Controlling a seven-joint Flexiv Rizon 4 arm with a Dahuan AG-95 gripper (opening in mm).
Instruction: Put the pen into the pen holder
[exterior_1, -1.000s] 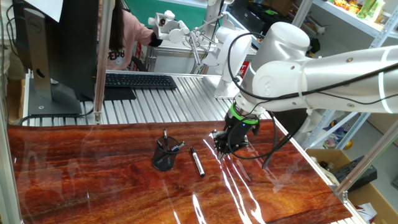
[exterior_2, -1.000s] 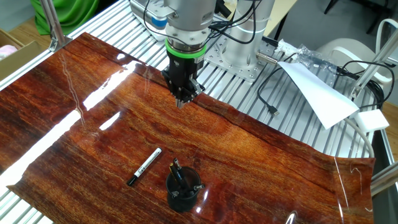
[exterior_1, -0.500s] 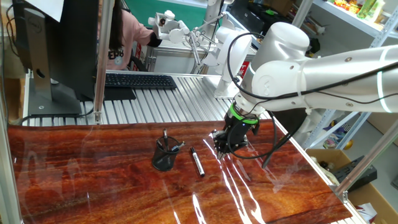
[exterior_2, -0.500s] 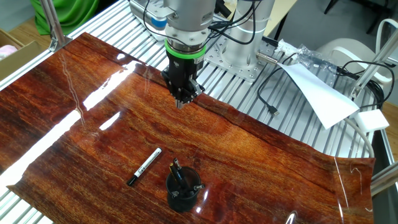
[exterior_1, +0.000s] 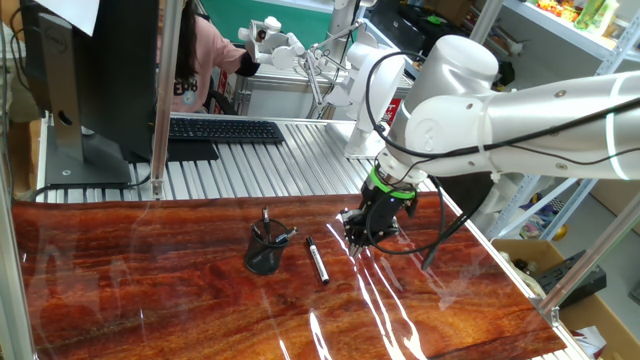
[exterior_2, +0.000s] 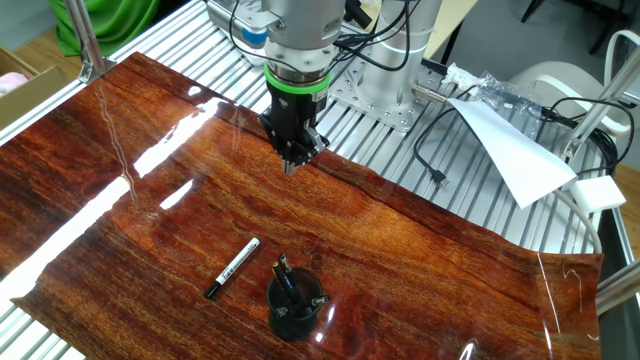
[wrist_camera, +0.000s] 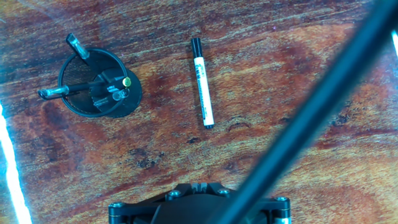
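The pen (exterior_1: 317, 260) (exterior_2: 232, 268) (wrist_camera: 202, 82), black at one end with a white barrel, lies flat on the reddish wood tabletop beside the pen holder. That pen holder (exterior_1: 266, 248) (exterior_2: 295, 309) (wrist_camera: 99, 83) is a small black mesh cup with several dark pens standing in it. My gripper (exterior_1: 358, 240) (exterior_2: 291, 165) hangs shut high above the wood, empty, well apart from the pen, on the side away from the cup. In the hand view only the gripper's black body (wrist_camera: 199, 204) shows at the bottom edge.
A black cable (wrist_camera: 311, 118) crosses the hand view diagonally. A keyboard (exterior_1: 225, 130) and monitor stand (exterior_1: 85, 160) sit on the slatted metal table behind the wood. Loose white paper (exterior_2: 510, 150) and cables (exterior_2: 440, 165) lie near the arm's base.
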